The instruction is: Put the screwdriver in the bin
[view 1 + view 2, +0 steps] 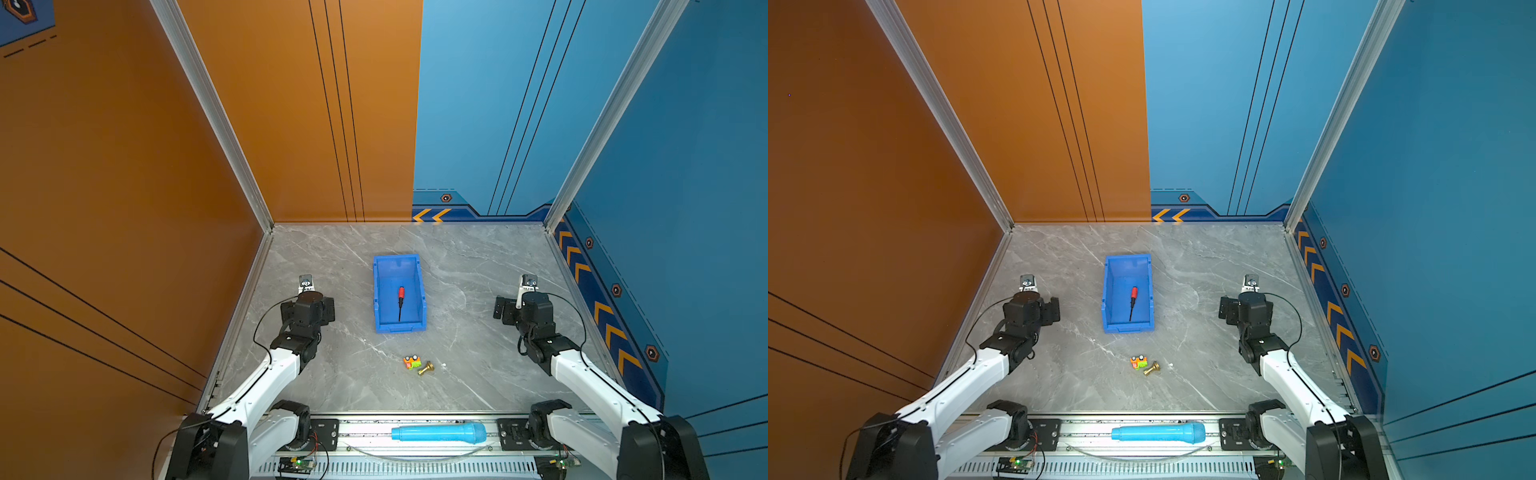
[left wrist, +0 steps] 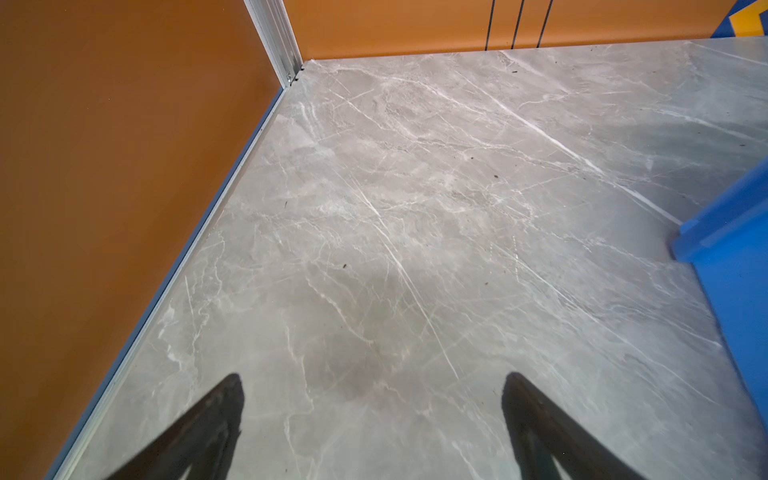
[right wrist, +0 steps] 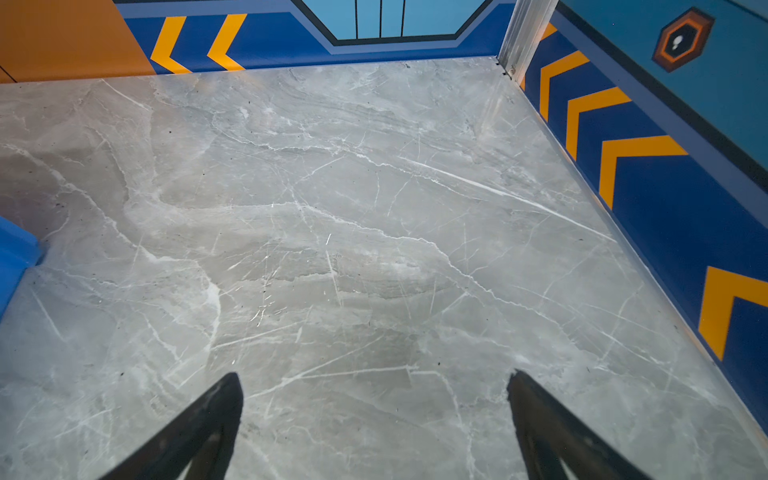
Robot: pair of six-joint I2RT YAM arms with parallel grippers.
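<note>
The screwdriver [image 1: 401,301] [image 1: 1133,301], with its red-orange handle and thin black shaft, lies lengthwise on the floor of the blue bin [image 1: 376,291] [image 1: 1106,291] at mid-table, handle toward the back wall. In the left wrist view my left gripper [image 2: 372,380] is open over bare marble left of the bin [image 2: 731,249], nothing between its fingers. My right gripper [image 3: 374,378] is likewise open and empty over bare marble right of the bin [image 3: 16,249]. Both top views show the two wrists [image 1: 307,307] [image 1: 532,307] level with the bin, well apart from it.
A small orange-and-green toy car [image 1: 412,362] [image 1: 1138,361] and a brass fitting [image 1: 426,368] [image 1: 1152,368] lie in front of the bin. A cyan cylinder [image 1: 438,432] [image 1: 1158,433] rests on the front rail. Walls enclose the table on three sides.
</note>
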